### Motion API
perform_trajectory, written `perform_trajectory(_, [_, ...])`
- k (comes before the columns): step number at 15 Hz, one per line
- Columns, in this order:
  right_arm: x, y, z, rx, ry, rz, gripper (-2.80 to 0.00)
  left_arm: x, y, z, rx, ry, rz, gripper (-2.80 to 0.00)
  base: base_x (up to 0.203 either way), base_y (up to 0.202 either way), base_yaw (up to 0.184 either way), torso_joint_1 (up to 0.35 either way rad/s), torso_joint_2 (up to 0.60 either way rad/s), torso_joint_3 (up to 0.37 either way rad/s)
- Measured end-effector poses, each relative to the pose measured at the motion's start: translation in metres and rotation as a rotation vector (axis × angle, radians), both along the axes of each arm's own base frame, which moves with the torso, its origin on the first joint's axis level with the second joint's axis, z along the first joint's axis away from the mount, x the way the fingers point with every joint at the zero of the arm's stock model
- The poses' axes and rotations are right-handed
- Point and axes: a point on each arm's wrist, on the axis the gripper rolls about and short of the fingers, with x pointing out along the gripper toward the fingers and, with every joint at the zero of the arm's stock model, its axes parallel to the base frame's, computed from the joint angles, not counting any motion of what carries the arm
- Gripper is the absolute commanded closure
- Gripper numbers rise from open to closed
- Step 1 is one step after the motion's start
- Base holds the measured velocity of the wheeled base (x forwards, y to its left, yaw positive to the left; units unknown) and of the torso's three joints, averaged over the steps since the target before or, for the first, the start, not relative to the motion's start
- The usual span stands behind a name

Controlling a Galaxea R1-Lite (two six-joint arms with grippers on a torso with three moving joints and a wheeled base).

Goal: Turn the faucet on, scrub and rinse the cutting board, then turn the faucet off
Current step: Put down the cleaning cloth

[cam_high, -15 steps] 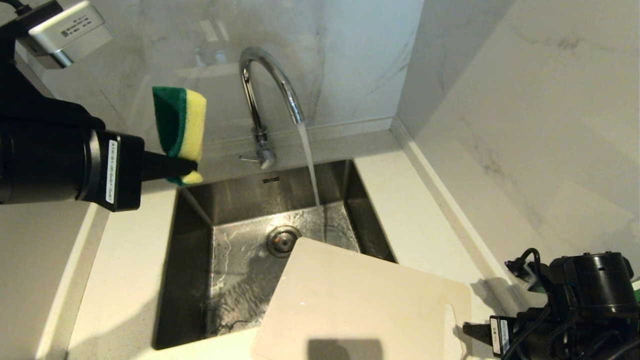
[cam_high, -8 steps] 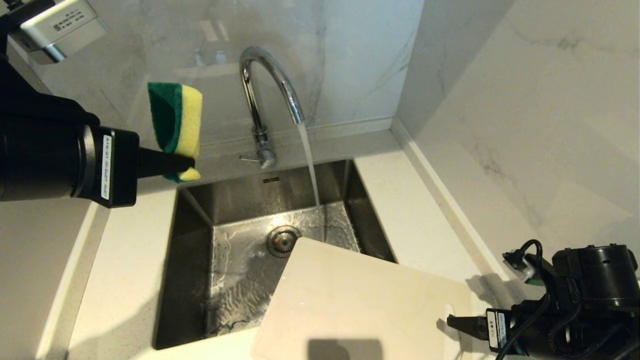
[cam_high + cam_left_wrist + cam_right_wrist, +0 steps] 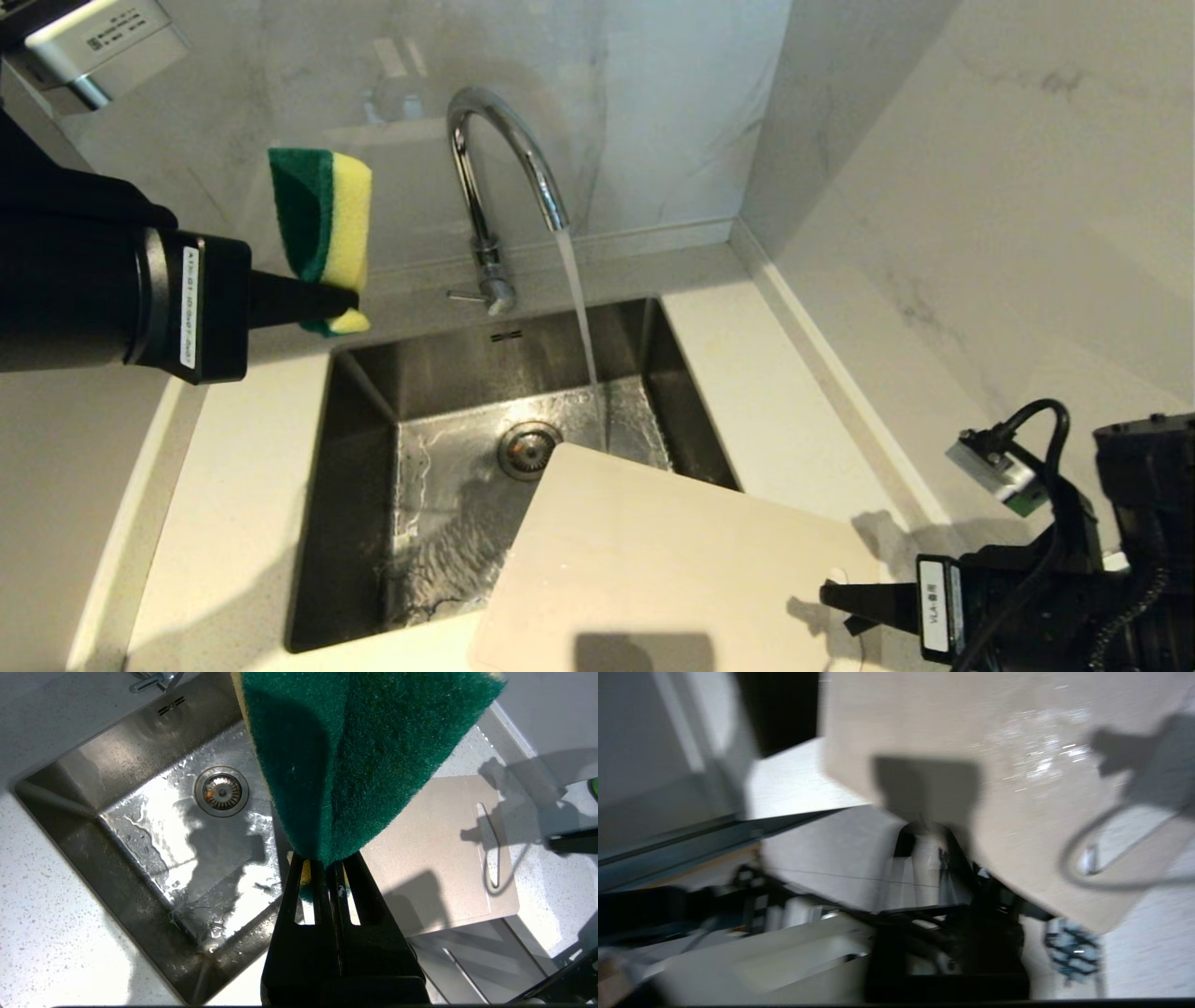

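Left claw pinched, right still closing — left gripper clamps sponge, right gripper empty; overhanging board could tip into sink.

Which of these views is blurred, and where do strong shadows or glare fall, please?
Right wrist view: smeared by motion, though the cutting board still reads, with a dark shadow on it. Head view: sharp; glare glints on the faucet, and a blocky shadow lies on the board's near edge. Left wrist view: sharp; bright reflections on the wet sink floor, and the sponge fills the upper middle of the picture.
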Motion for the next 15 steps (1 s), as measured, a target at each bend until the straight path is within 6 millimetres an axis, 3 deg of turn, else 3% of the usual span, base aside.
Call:
perform_trajectory(4, [-0.057,-0.009,0.061,0.128,-0.020,-0.006,0.00,-0.001,0.002,0.001,-0.004,-0.005,0.003,0.00,0.000,0.000,0.000,0.000,0.00,0.000])
perform_trajectory(9, [-0.160,-0.042,0.127,0.161,-0.106,-0.029,0.00,-0.002,0.003,0.003,-0.007,-0.011,0.001,0.00,0.000,0.000,0.000,0.000,0.00,0.000])
perform_trajectory(12, [-0.207,-0.060,0.143,0.129,-0.154,-0.118,0.00,-0.003,0.003,0.005,-0.012,-0.018,0.001,0.00,0.000,0.000,0.000,0.000,0.00,0.000])
perform_trajectory(15, [-0.236,-0.072,0.145,0.105,-0.211,-0.209,0.00,-0.005,0.005,0.006,-0.016,-0.023,0.000,0.00,0.000,0.000,0.000,0.000,0.00,0.000])
